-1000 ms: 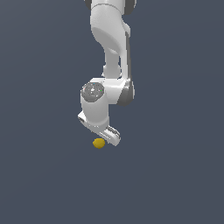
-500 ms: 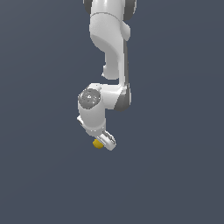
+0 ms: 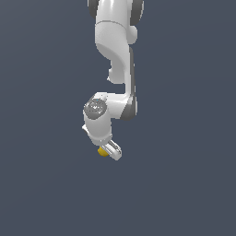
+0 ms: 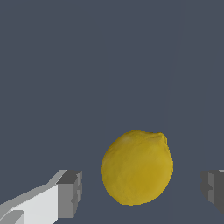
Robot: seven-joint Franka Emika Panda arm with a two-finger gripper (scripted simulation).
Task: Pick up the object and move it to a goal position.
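Note:
The object is a small yellow-orange lemon-like ball [image 3: 103, 151], partly hidden behind the white gripper [image 3: 109, 151] in the exterior view. In the wrist view the lemon [image 4: 137, 167] fills the space between the two fingertips [image 4: 70, 193], with a gap on each side. The gripper [image 4: 142, 190] is open and stands around the lemon, not touching it. The white arm comes down from the top of the exterior view.
A plain dark grey surface [image 3: 184, 184] lies all around. No other objects show in either view.
The arm has lowered and the gripper has come down around the lemon, which now sits partly behind the fingers. The lemon has not moved.

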